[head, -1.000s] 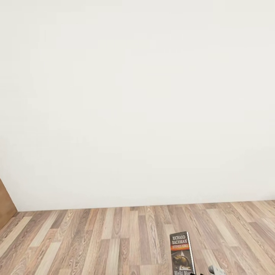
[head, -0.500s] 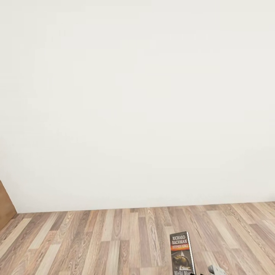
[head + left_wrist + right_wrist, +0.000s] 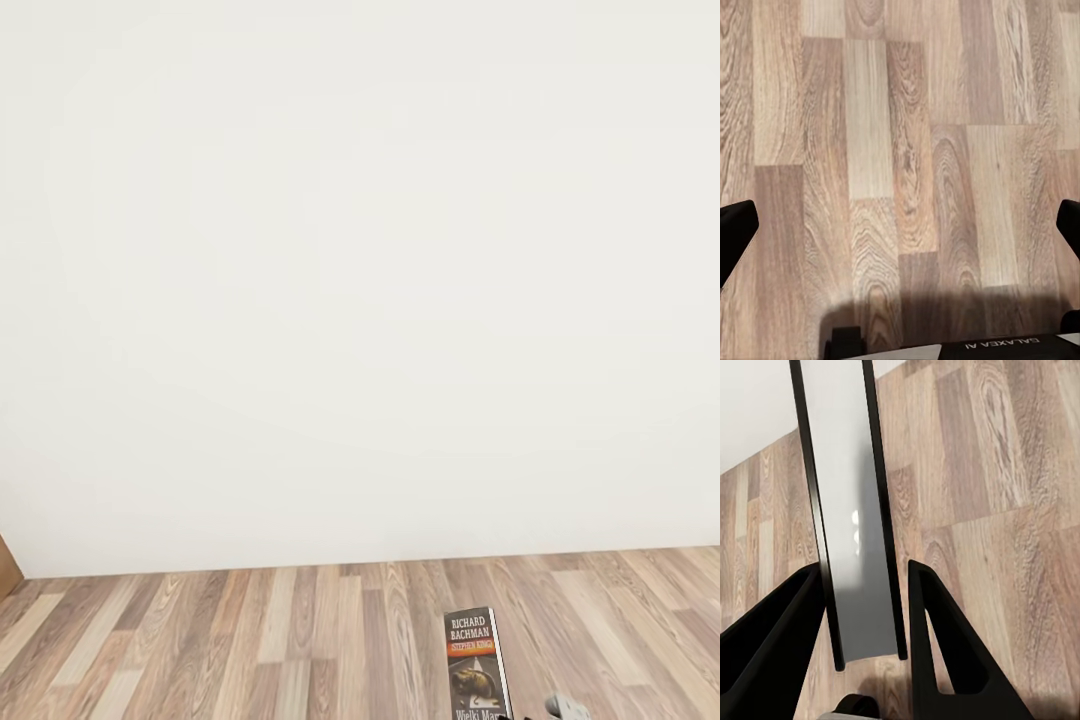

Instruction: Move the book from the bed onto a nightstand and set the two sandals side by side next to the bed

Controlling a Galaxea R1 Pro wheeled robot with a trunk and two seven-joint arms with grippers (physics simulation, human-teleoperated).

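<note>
Meanwhile the whole head view has shifted, wall (image 3: 360, 280) filling more and floor (image 3: 250, 640) less, which suggests the robot is being driven or tilted while the book (image 3: 476, 665) is carried at 5 o'clock; it is clamped between the right gripper (image 3: 862, 585) fingers, the left gripper (image 3: 900, 225) spread wide over bare planks; bed, nightstand and sandals cannot be placed, and the book's lower edge is cut off.

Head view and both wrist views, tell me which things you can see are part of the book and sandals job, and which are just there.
Part of the job:
- book, upright, gripped edge-on between the fingers of the right claw
- left claw, open, nothing in it

Just there:
- wood-plank floor
- white wall
- brown wooden edge at the far left, too little showing to identify
</note>
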